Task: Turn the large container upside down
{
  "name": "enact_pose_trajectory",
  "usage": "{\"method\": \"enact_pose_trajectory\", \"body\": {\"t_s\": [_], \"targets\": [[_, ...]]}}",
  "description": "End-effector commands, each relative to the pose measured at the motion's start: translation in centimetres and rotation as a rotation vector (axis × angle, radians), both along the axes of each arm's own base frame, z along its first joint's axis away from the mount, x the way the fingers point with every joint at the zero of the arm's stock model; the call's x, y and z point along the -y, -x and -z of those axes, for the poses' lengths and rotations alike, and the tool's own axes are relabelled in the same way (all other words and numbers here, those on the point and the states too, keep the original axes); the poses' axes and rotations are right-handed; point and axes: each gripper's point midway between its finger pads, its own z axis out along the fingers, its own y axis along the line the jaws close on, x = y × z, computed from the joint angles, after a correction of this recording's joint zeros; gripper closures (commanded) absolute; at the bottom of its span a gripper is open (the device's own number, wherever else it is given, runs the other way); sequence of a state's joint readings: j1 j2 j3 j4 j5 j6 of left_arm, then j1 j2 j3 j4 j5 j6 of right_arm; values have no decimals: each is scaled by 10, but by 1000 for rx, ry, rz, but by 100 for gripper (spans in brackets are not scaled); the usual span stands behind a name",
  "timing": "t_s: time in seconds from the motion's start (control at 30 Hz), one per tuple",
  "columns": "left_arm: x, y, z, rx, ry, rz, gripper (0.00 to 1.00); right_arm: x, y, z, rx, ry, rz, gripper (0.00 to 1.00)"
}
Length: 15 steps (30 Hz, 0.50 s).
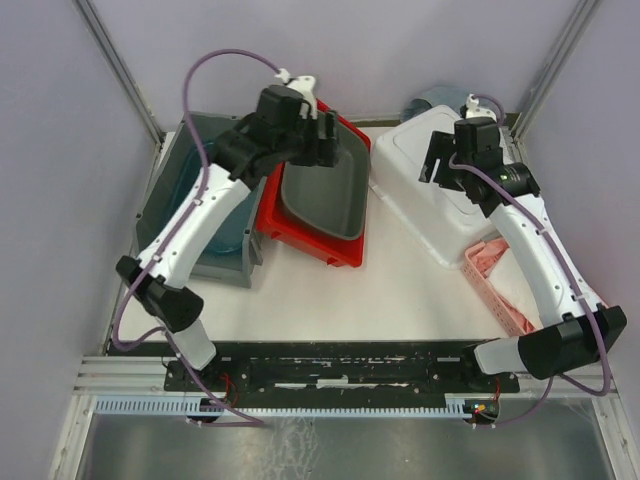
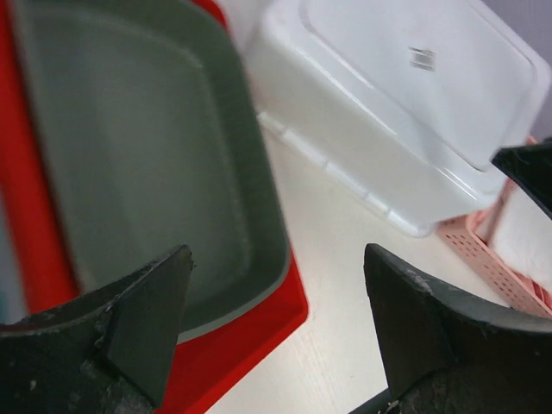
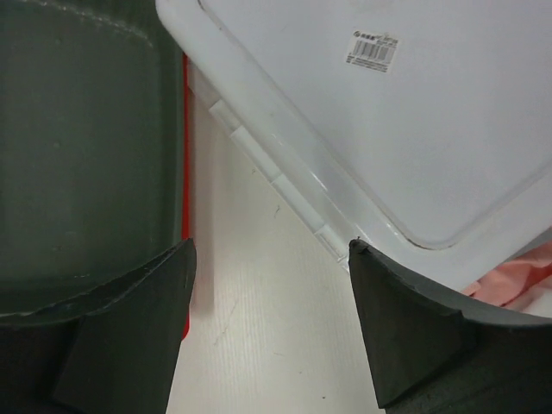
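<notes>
The large white container (image 1: pixel 412 195) lies bottom up at the right rear of the table, its flat base with a barcode label facing up (image 2: pixel 388 103) (image 3: pixel 414 129). My right gripper (image 1: pixel 436 166) hovers over its left edge, open (image 3: pixel 272 246), with only bare table between the fingers. My left gripper (image 1: pixel 322 135) hangs over a grey tub (image 1: pixel 322 190) that rests in a red crate (image 1: pixel 320 248). It is open (image 2: pixel 278 259) and holds nothing; the crate's corner (image 2: pixel 250 345) and table show in the gap.
A dark teal bin (image 1: pixel 175 185) stands at the left under my left arm. A pink basket (image 1: pixel 500 285) with white cloth sits by the white container's near right side. A blue-grey object (image 1: pixel 435 98) stands at the back wall. Metal posts frame the back corners.
</notes>
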<state>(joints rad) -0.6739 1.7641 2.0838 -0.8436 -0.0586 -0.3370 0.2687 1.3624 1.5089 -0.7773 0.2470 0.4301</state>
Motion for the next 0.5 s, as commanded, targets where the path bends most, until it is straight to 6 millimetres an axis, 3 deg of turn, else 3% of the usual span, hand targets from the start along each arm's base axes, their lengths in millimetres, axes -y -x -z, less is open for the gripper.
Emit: {"method": "enact_pose_trajectory", "body": {"t_s": [0.0, 0.17, 0.27, 0.33, 0.47], "targets": [[-76, -1, -30, 19, 88, -212, 13, -56, -11, -9, 19, -135, -119, 20], [-147, -5, -6, -30, 72, -417, 12, -163, 0, 5, 9, -151, -385, 14], [-178, -7, 7, -91, 148, -470, 12, -222, 10, 14, 25, -173, -551, 8], [-180, -5, 12, -116, 191, -455, 12, -255, 17, 13, 60, -159, -653, 6], [-179, -2, 25, -161, 206, -443, 12, -304, 17, 16, 109, -161, -772, 7]]}}
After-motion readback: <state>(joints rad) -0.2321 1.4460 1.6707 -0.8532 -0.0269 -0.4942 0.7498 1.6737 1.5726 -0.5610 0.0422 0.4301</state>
